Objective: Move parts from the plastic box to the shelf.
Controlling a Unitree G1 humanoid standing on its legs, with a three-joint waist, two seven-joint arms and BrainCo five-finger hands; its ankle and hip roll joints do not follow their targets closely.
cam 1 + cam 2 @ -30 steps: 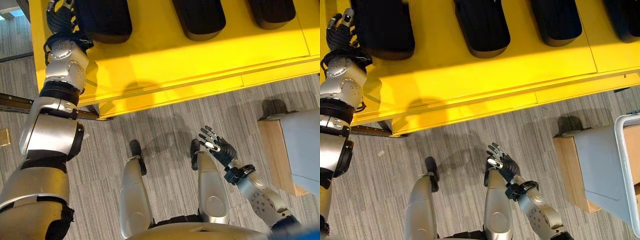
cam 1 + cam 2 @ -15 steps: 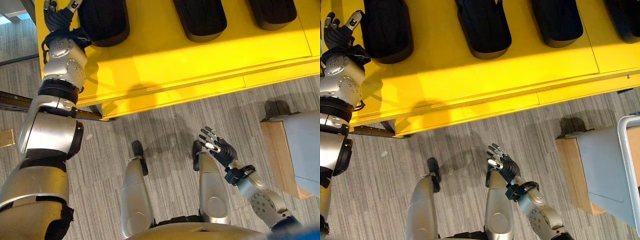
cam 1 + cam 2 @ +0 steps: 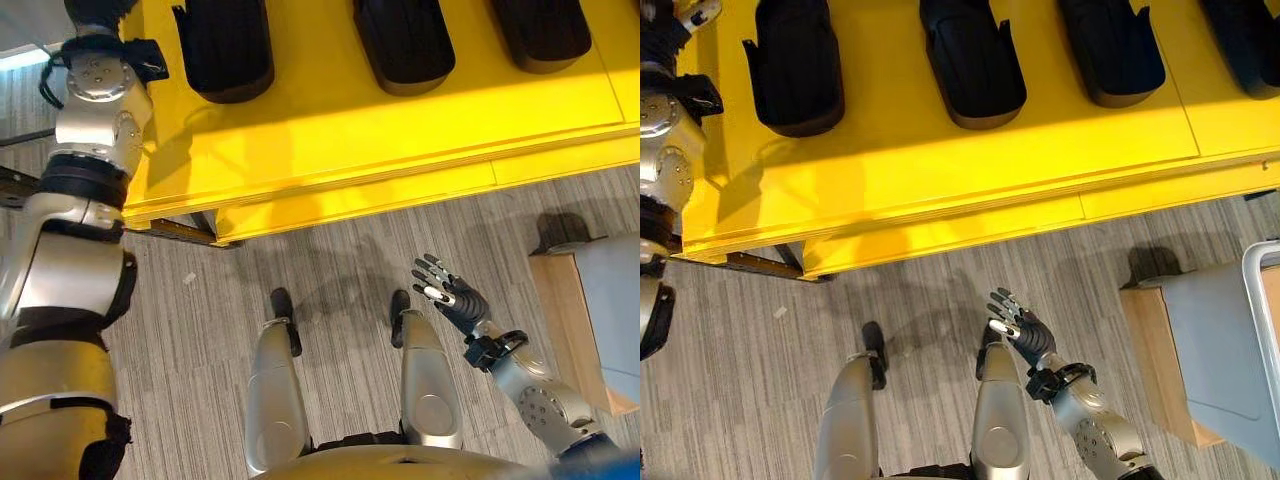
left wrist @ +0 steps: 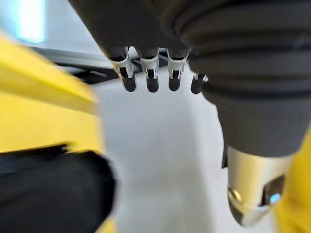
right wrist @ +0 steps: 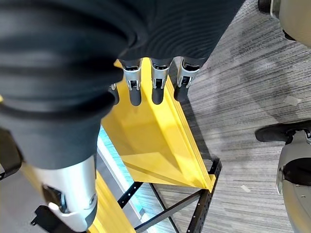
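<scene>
Reaching up, the left hand point(image 3: 680, 18) is held empty with relaxed fingers beside a black part point(image 3: 795, 62) on the yellow shelf point(image 3: 960, 170); the right hand point(image 3: 1022, 330) is spread low, nothing grasped.

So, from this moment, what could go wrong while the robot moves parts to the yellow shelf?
1. The left hand is raised at the far left end of the yellow shelf, close beside a black part; pulling back, the arm could clip it.
2. The right hand hangs open and holds nothing, low over the floor; the grey box stands off to the right, so reaching for it could bump the box's rim.
</scene>
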